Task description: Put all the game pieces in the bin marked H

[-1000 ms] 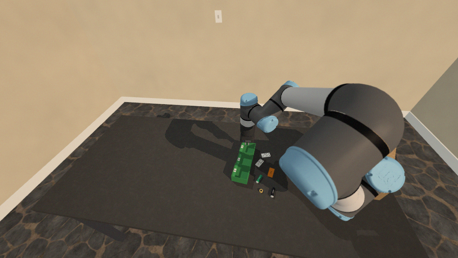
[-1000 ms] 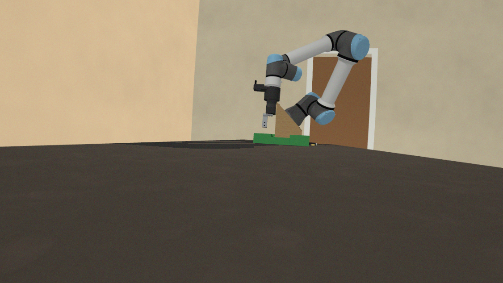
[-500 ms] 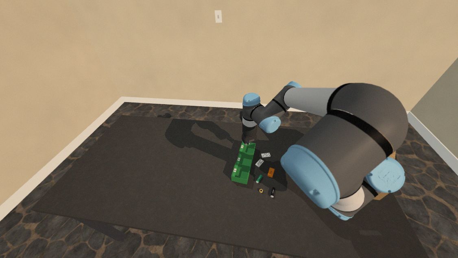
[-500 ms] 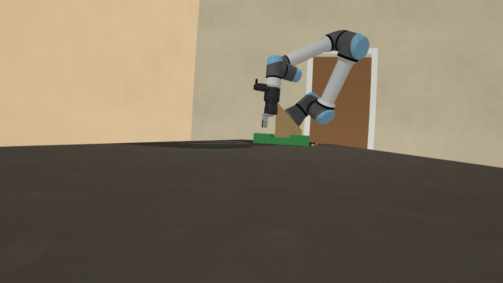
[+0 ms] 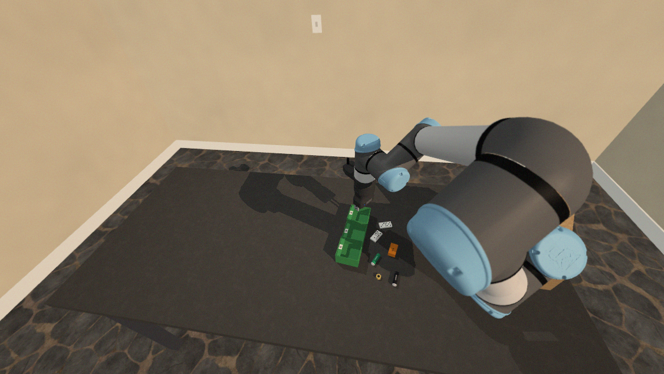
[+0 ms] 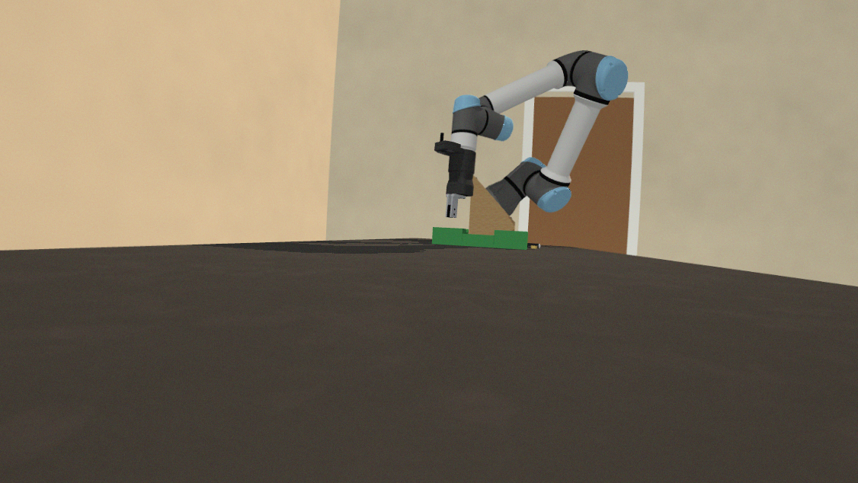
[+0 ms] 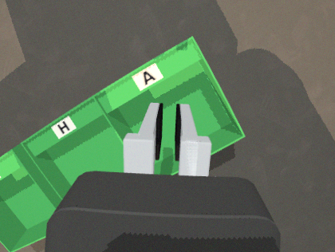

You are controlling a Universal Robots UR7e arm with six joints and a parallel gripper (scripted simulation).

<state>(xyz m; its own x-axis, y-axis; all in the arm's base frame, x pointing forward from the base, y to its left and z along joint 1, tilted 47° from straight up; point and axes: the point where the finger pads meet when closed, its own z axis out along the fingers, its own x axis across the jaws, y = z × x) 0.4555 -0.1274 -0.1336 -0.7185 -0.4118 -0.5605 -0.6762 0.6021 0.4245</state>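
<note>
A green row of bins (image 5: 354,236) stands on the dark table; it also shows in the wrist view (image 7: 122,133). There the middle bin is marked H (image 7: 63,128) and the end bin is marked A (image 7: 148,77); both look empty. My gripper (image 7: 168,120) hangs above the bin marked A, over its near side, nearly shut with a narrow gap and nothing between the fingers. It also shows in the top and exterior views (image 5: 357,209) (image 6: 451,211), a little above the bins. Two white dominoes (image 5: 384,225) (image 5: 375,236) lie on the table right of the bins.
An orange block (image 5: 393,249), a green battery (image 5: 375,259), a black battery (image 5: 394,278) and a small yellow nut (image 5: 378,276) lie right of the bins' near end. The arm's base and a tan box (image 6: 489,209) stand to the right.
</note>
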